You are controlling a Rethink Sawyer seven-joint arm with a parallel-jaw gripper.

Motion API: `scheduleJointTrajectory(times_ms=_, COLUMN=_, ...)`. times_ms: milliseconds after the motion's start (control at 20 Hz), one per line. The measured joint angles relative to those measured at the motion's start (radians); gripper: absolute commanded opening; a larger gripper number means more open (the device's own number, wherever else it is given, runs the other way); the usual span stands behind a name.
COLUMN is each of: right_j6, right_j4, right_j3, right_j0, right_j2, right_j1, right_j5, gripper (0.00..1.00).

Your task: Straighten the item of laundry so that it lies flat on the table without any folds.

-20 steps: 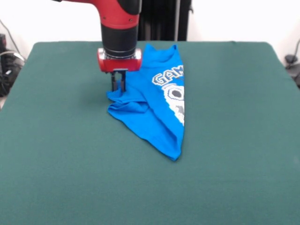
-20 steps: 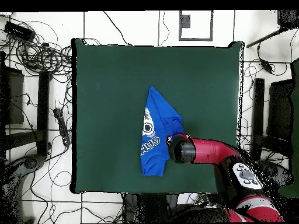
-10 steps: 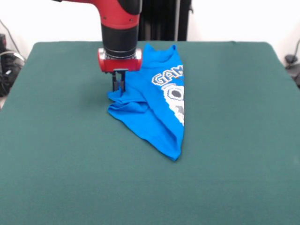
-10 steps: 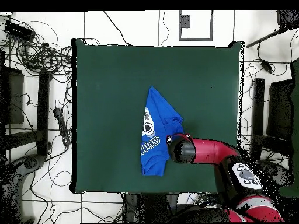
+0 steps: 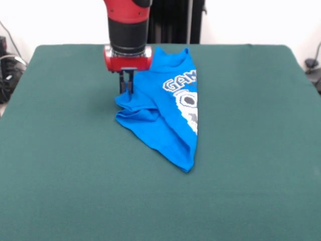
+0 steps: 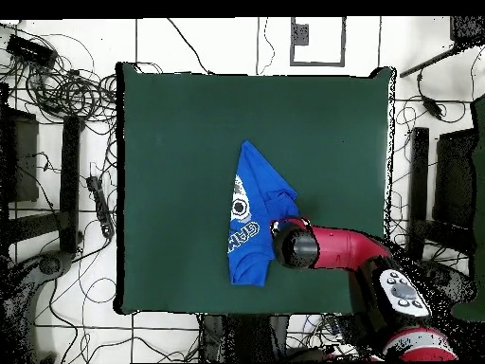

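The item of laundry (image 5: 165, 108), a bright blue T-shirt with white lettering, lies folded lengthwise and bunched on the green table (image 5: 70, 175). It narrows to a point toward the near side. My gripper (image 5: 126, 92) comes straight down on the shirt's crumpled left edge, its fingers pressed together on a pinch of the cloth. In the overhead view the shirt (image 6: 248, 204) lies near the middle of the table (image 6: 170, 123), and the red arm's wrist (image 6: 296, 245) covers the gripper at the shirt's right edge.
Cables and black stands surround the table on the floor in the overhead view. Broad green felt stretches on every side of the shirt.
The arm has risen slightly, and the gripper sits a little higher at the shirt's left edge. The shirt has kept nearly the same shape.
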Motion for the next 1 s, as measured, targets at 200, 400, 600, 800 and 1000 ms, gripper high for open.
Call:
scheduleJointTrajectory(times_ms=200, right_j6=0.0, right_j4=0.0, right_j3=0.027, right_j0=0.009, right_j2=0.0, right_j1=-0.061, right_j5=0.0, gripper=0.0)
scheduleJointTrajectory(times_ms=400, right_j6=0.0, right_j4=0.002, right_j3=0.058, right_j0=0.03, right_j2=-0.003, right_j1=-0.134, right_j5=0.0, gripper=0.0)
scheduleJointTrajectory(times_ms=600, right_j6=0.0, right_j4=0.012, right_j3=0.084, right_j0=0.071, right_j2=-0.012, right_j1=-0.189, right_j5=0.0, gripper=0.0)
scheduleJointTrajectory(times_ms=800, right_j6=0.0, right_j4=0.024, right_j3=0.103, right_j0=0.104, right_j2=-0.019, right_j1=-0.213, right_j5=0.0, gripper=0.0)
scheduleJointTrajectory(times_ms=1000, right_j6=0.0, right_j4=0.052, right_j3=0.139, right_j0=0.181, right_j2=-0.049, right_j1=-0.238, right_j5=0.0, gripper=0.0)
